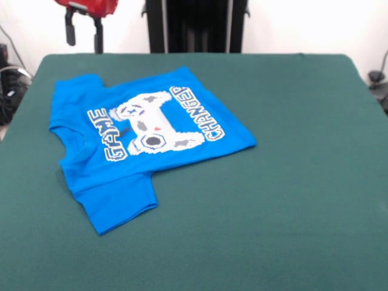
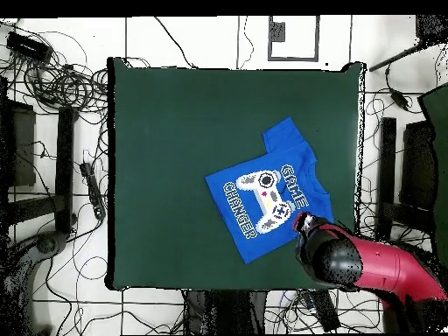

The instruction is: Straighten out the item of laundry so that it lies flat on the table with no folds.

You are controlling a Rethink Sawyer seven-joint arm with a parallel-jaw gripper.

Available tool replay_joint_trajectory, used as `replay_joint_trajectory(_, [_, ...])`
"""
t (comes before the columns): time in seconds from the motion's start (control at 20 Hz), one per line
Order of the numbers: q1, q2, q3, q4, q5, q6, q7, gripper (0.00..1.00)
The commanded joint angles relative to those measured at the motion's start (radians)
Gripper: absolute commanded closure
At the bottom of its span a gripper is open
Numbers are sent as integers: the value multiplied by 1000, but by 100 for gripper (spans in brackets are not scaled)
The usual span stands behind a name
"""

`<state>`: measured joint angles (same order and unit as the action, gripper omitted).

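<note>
Green felt table fills most of the front view; white wall and the robot's black pedestal sit behind it in the front cam. Your T-shirt lies print-up w/ the controller graphic and "GAME CHANGER" lettering showing, in the left half of the front view, nearer the far edge than the near one. From overhead the T-shirt sits right of centre, toward the robot's side. Body looks flat; the sleeve nearest the front cam seems doubled at its edge. Gripper hangs above the far-left table corner, well clear of the cloth: two dark fingers apart, nothing between them. Overhead, the red arm comes in from bottom right, just beside the shirt's corner.
</note>
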<state>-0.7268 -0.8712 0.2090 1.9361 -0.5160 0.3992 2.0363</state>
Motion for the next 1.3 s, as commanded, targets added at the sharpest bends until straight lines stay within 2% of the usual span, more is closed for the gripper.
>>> replay_joint_trajectory(0.05, [44, -26, 105, 102, 84, 50, 28, 0])
replay_joint_trajectory(0.35, [48, -54, 118, 109, 132, 91, 5, 0])
replay_joint_trajectory(0.8, [107, -96, 105, 130, 198, 122, 32, 0])
replay_joint_trajectory(1.3, [208, -25, 55, 107, 226, 37, 116, 0])
